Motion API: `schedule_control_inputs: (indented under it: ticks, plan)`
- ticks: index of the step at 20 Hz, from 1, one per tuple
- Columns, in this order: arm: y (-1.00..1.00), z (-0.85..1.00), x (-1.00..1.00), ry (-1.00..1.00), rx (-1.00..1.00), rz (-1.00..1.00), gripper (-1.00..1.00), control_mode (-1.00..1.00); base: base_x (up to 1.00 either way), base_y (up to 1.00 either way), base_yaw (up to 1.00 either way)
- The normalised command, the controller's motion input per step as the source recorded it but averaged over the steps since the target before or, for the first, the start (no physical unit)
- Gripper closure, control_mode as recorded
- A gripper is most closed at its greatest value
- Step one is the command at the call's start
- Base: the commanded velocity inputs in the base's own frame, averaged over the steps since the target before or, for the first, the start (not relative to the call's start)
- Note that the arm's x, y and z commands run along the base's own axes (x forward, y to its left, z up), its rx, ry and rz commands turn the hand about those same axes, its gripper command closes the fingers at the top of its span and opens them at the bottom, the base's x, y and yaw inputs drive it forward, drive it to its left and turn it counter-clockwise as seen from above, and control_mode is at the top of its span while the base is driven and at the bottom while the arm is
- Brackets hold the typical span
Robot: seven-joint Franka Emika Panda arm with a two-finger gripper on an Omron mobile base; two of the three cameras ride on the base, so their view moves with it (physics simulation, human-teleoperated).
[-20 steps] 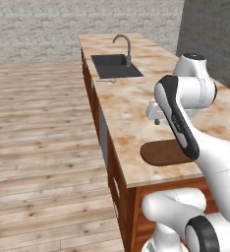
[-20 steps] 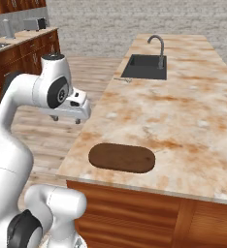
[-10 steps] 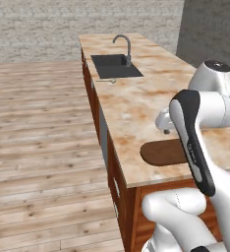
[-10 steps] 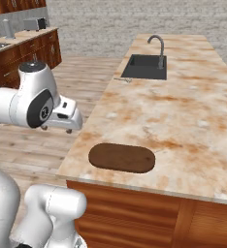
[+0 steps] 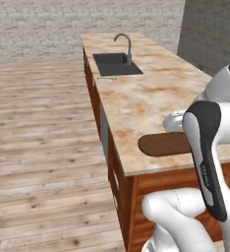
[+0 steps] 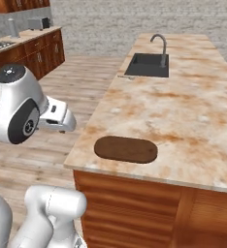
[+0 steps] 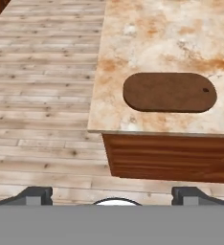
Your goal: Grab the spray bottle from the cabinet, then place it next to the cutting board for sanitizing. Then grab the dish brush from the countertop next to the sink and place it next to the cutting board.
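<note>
Off the worktop's near edge, your end effector hangs with fingers spread, empty. Dark oval wooden cutting board sits at 1 o'clock. Careful swinging round, that elbow could clip the marble edge.

White glossy arm w/ rounded links; dark grey joint disc; black strip, lower right.

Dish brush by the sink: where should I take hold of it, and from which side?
Grip the dish brush mid-handle, coming straight down. It seems to lie flat on the countertop along the near rim of the sink, so the jaws should straddle the thin stick crosswise. It is too small here to tell which end is the head.
</note>
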Motion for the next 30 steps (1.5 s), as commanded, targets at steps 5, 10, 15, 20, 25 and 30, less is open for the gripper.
schedule_control_inputs:
  ticks: [5,10,15,20,25,30]
  plan:
    - [0.0,0.0,0.0,0.0,0.0,0.0,-1.0,1.0,-0.14,0.6,0.12]
    - [0.0,0.0,0.0,0.0,0.0,0.0,-1.0,1.0,-0.06,0.99,0.26]
    - [0.0,0.0,0.0,0.0,0.0,0.0,-1.0,1.0,0.04,1.0,0.28]
    - [0.0,0.0,0.0,0.0,0.0,0.0,-1.0,1.0,0.0,0.93,0.65]
    - [0.0,0.0,0.0,0.0,0.0,0.0,-1.0,1.0,0.0,0.52,0.83]
    - [0.0,0.0,0.0,0.0,0.0,0.0,-1.0,1.0,0.19,0.45,0.78]
